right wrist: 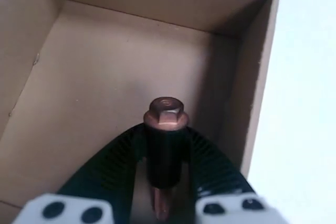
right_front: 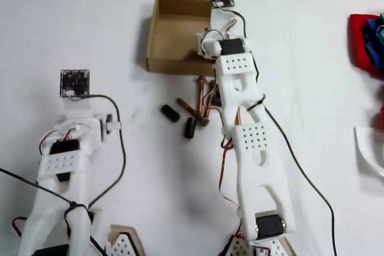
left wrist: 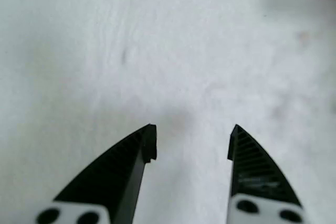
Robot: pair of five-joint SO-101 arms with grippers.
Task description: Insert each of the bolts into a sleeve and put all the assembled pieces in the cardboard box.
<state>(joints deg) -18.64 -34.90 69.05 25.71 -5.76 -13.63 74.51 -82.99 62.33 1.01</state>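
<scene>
Right pincer (right wrist: 167, 134) clamped on a sleeved bolt (right wrist: 166, 116) above the cardboard box (right wrist: 105, 51) floor, near one wall; dropped tilted, the bolt could slide from its sleeve (right wrist: 166, 153). Left pincer (left wrist: 191, 142) apart over the counter (left wrist: 157, 51).

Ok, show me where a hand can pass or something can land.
Free: table between the right arm and red cloth; table around the open left gripper; the cardboard box floor under the held bolt. Crowded: loose bolts and sleeves beside that arm.
</scene>
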